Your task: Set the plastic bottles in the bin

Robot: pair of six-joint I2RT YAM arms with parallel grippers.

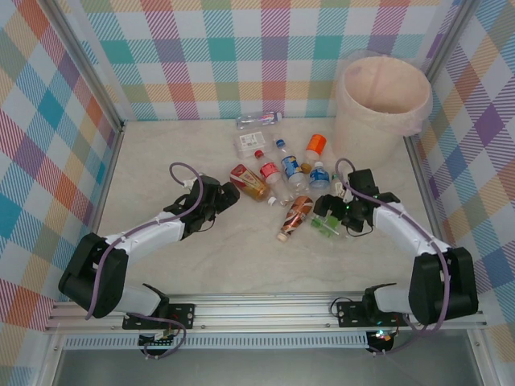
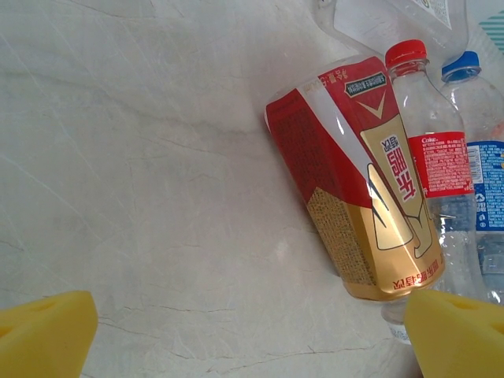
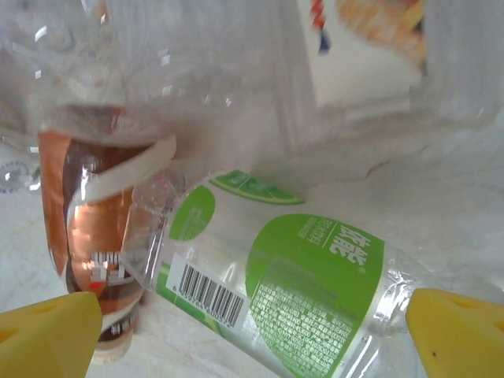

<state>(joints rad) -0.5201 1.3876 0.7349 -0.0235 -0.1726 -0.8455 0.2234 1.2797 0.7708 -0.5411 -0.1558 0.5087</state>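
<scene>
A pale, marbled tabletop (image 1: pixel 161 265) sits inside pastel plaid walls (image 1: pixel 48 121). Left of centre, the left pincer (image 1: pixel 228 194) is spread wide, facing a red-and-gold labelled bottle (image 2: pixel 362 181). The plastic bottles (image 1: pixel 287 170) lie jumbled mid-frame, clear, with red, blue and orange caps. The right pincer (image 1: pixel 328 215) gapes open around a green-labelled bottle (image 3: pixel 299 291). The cream, pink-lined bin (image 1: pixel 362 129) stands at upper right.

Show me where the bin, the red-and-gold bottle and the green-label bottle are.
bin (image 1: pixel 366 133): top view, on its outer wall.
red-and-gold bottle (image 2: pixel 354 189): left wrist view, middle of its label.
green-label bottle (image 3: pixel 315 283): right wrist view, on the green label patch.
</scene>
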